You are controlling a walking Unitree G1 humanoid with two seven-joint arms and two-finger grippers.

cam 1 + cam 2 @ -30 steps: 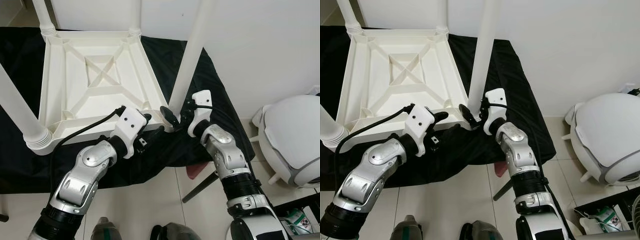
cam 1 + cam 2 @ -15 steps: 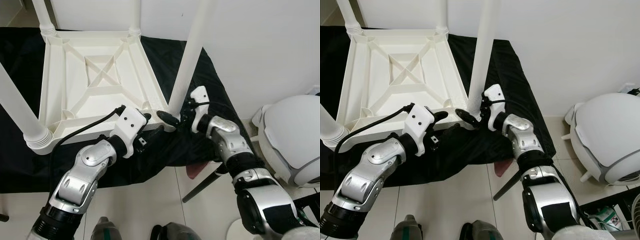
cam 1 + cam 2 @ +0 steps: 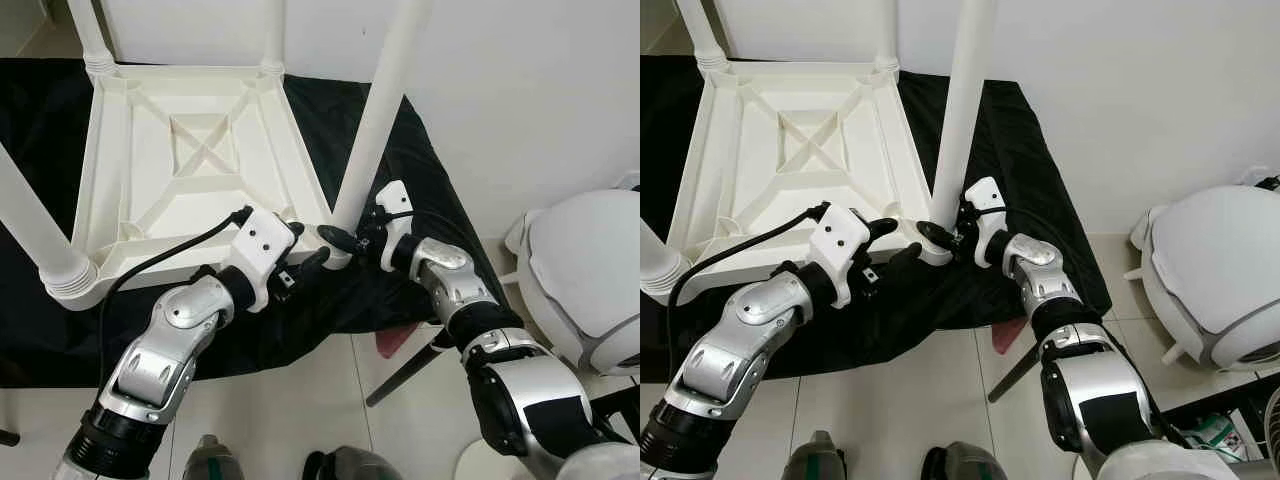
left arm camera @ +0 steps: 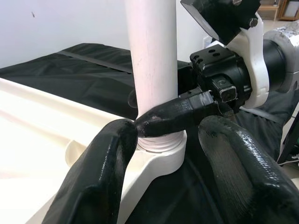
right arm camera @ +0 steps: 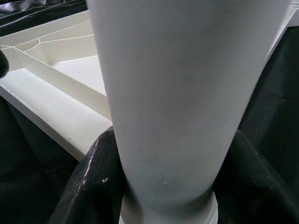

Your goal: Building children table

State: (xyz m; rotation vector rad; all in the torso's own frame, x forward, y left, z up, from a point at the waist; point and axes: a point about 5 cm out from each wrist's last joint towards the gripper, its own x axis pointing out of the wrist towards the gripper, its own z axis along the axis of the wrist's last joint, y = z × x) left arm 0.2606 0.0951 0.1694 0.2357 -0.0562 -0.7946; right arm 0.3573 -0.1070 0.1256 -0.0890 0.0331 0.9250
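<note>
Black cloth [image 3: 420,180] on a raised table holds the upturned table top [image 3: 190,160]; my right fingers [image 3: 350,243] clamp the leg [image 3: 370,130] at its corner socket, left fingers [image 4: 163,154] open alongside, so next I likely twist it tight.

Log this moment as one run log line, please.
right gripper: shut on table leg near socket | left gripper: open, at tabletop corner | tabletop upside down on black cloth
</note>
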